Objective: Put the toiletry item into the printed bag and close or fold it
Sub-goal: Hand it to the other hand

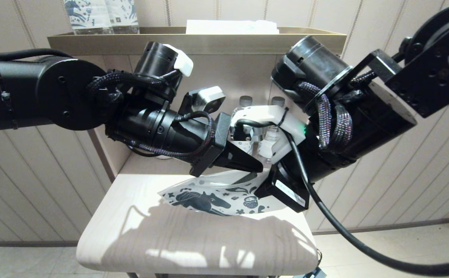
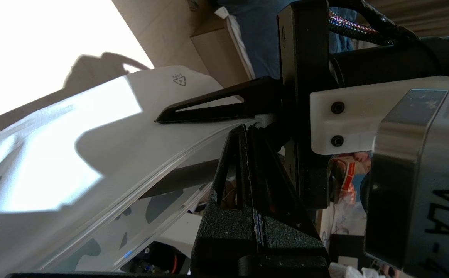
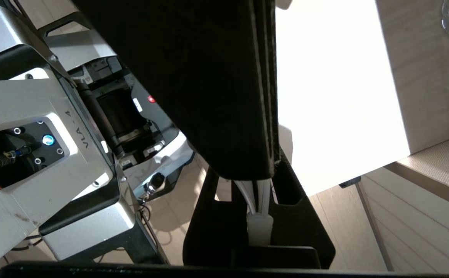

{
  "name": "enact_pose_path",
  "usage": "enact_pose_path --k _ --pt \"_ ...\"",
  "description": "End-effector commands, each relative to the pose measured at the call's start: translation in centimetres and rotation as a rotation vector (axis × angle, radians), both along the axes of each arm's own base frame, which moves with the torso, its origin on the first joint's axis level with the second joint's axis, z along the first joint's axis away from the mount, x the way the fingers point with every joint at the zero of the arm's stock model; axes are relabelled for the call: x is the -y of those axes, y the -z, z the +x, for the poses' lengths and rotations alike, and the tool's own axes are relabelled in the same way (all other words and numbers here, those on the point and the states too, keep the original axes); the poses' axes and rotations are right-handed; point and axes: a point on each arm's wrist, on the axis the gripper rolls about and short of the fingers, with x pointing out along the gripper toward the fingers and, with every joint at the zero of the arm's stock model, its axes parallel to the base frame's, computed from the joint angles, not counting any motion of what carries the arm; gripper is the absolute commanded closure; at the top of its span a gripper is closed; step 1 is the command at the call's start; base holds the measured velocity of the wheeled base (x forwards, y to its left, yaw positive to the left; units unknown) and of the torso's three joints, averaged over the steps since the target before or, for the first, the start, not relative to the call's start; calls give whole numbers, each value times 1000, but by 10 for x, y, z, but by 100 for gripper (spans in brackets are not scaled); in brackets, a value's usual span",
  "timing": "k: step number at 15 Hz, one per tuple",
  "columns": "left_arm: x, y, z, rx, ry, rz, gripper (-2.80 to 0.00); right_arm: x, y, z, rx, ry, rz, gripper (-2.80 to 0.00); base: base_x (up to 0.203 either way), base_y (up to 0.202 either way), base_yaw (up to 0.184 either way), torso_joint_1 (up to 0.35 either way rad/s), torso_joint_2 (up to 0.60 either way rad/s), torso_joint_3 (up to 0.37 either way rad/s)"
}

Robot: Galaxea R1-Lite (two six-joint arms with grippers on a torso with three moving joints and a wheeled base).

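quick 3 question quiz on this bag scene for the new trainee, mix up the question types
1. True or false: the flat white pouch printed with a dark blue horse lies untouched on the pale wooden table.
2. Which gripper grips the pouch's edge? A) left gripper only B) right gripper only C) both
3. Fill in: behind the grippers, at the back of the table, stand clear plastic ___.

Key: 1 false; 2 C; 3 bottles
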Motion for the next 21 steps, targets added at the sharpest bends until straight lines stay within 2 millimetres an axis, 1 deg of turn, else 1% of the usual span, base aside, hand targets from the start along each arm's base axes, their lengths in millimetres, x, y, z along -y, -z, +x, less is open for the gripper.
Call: enact_pose_path --k 1,5,9,14,15,19,21 --pt "4 6 2 -20 6 12 0 3 -3 2 11 9 11 0 0 0 0 0 0 0" --pt "4 7 3 -15 0 16 0 4 -3 2 15 12 15 0 0 0 0 0 0 0" --pt "3 3 5 -2 -12 7 0 3 -3 2 15 8 14 0 0 0 0 0 0 0" --pt "-15 -8 21 23 -80 -19 0 3 -3 1 14 6 13 0 0 0 0 0 0 0" --pt "-21 -12 26 31 -98 -31 0 3 -3 1 14 6 13 0 0 0 0 0 0 0" --pt "-39 -30 29 80 -145 -66 0 6 -4 0 11 10 13 0 0 0 0 0 0 0" --pt "-49 -37 35 100 -178 -78 0 8 -5 -1 9 14 12 0 0 0 0 0 0 0"
